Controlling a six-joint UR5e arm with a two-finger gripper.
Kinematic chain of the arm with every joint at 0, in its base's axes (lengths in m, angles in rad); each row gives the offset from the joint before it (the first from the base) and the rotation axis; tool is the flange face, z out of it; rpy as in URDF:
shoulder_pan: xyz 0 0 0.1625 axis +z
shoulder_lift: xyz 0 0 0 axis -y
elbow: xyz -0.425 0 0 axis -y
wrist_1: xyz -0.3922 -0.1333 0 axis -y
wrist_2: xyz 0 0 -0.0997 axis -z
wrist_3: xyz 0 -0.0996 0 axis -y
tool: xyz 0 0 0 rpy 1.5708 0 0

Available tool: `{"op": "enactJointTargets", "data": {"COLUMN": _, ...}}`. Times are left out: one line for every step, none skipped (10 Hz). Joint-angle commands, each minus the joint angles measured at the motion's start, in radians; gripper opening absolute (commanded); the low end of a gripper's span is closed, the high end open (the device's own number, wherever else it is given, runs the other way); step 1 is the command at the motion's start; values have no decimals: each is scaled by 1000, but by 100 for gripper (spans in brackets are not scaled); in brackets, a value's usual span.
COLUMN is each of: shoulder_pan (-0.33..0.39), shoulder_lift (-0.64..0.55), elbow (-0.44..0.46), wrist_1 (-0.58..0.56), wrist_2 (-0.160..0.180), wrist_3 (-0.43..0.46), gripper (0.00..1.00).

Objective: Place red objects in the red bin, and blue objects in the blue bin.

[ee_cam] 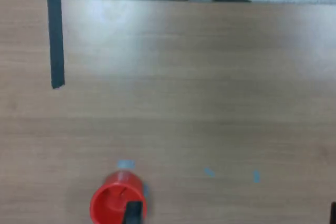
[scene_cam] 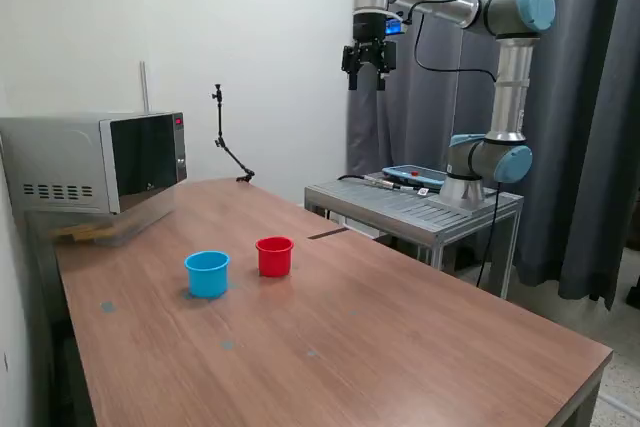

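Observation:
The red bin [scene_cam: 274, 256] and the blue bin [scene_cam: 207, 274] stand upright side by side on the wooden table [scene_cam: 400, 347], the blue one toward the exterior view's left. My gripper [scene_cam: 367, 69] hangs high above the table's far side, well clear of both bins, open with nothing between its fingers. In the wrist view the red bin [ee_cam: 116, 202] shows from above, partly behind one dark fingertip [ee_cam: 134, 212]; its inside is blurred. No other red bins or blue bins show in either view.
A microwave [scene_cam: 95, 162] sits at the table's far corner on the exterior view's left. A thin black stand [scene_cam: 228, 142] rises behind the table. The arm's metal base table [scene_cam: 410, 209] abuts the far edge. A dark tape strip [ee_cam: 55, 40] and small blue marks [ee_cam: 209, 171] lie on the wood.

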Motion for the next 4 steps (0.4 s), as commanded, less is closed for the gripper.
{"op": "enactJointTargets", "data": {"shoulder_pan": 3, "shoulder_lift": -32, "elbow": 42, "wrist_1": 35, "wrist_2": 0, "wrist_3": -7, "gripper": 100}}
{"op": "enactJointTargets", "data": {"shoulder_pan": 3, "shoulder_lift": -50, "elbow": 71, "wrist_1": 34, "wrist_2": 0, "wrist_3": -7, "gripper": 100}}
{"op": "enactJointTargets", "data": {"shoulder_pan": 3, "shoulder_lift": -76, "elbow": 108, "wrist_1": 32, "wrist_2": 0, "wrist_3": -11, "gripper": 100}}
{"op": "enactJointTargets", "data": {"shoulder_pan": 3, "shoulder_lift": -96, "elbow": 136, "wrist_1": 32, "wrist_2": -1, "wrist_3": -14, "gripper": 100}}
